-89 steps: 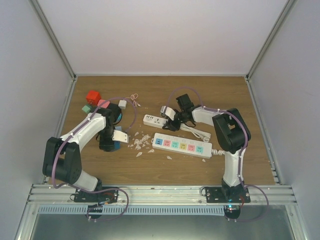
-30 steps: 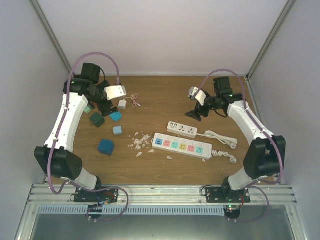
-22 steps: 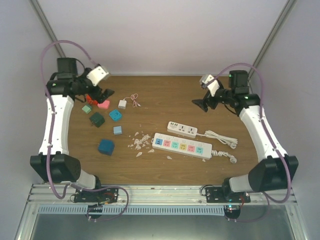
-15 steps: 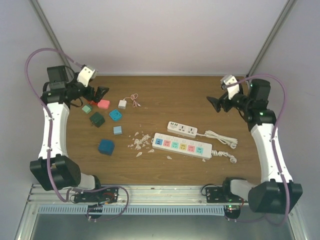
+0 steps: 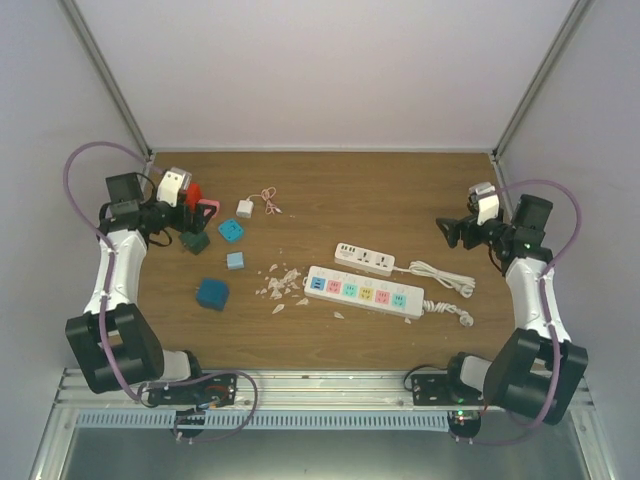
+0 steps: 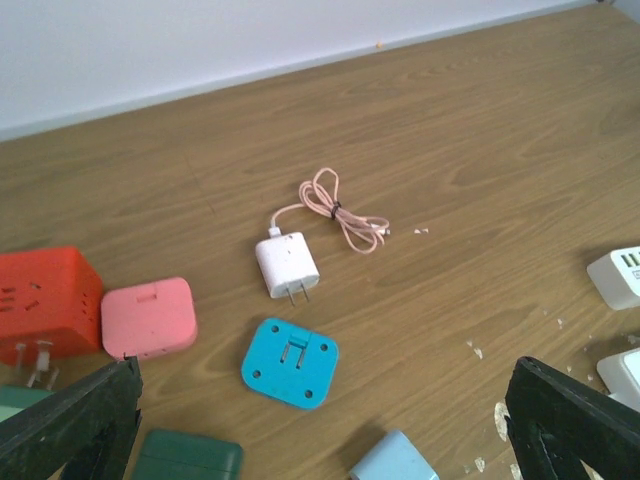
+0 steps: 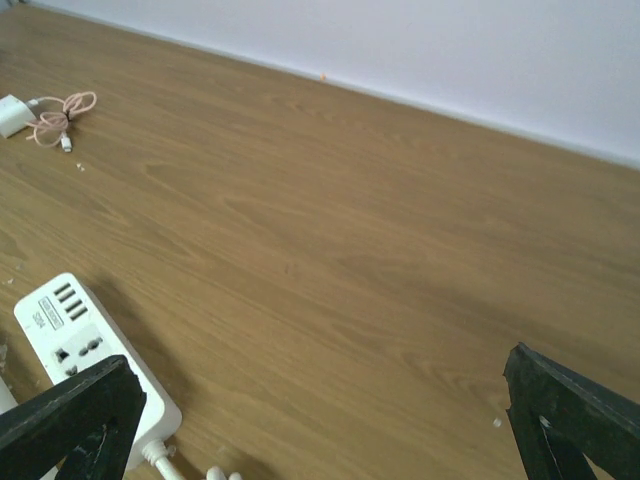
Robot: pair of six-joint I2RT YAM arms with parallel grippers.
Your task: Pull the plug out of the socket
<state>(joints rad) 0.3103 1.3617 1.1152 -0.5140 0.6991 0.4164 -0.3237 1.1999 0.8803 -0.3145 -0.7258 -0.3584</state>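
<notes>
A long white power strip (image 5: 365,292) with coloured sockets lies mid-table, and a smaller white strip (image 5: 365,258) (image 7: 85,350) lies just behind it. No plug shows in either strip. A white charger plug (image 5: 245,208) (image 6: 287,266) with a coiled pink cable (image 6: 340,210) lies loose at the back left, prongs toward the front. My left gripper (image 5: 192,220) (image 6: 320,440) hangs open over the coloured plugs at the left. My right gripper (image 5: 450,232) (image 7: 320,430) is open over bare wood at the right, apart from the strips.
Loose plug blocks lie at the left: red (image 6: 45,305), pink (image 6: 148,317), flat blue (image 6: 290,362), dark green (image 6: 187,458), light blue (image 5: 235,260) and a blue cube (image 5: 211,293). White crumbs (image 5: 280,282) lie beside the long strip. The strips' white cords (image 5: 440,280) trail right.
Both arms have swung outward from the middle and risen toward the table's left and right sides, jaws still open. The small strip now lies further right than three seconds ago.
</notes>
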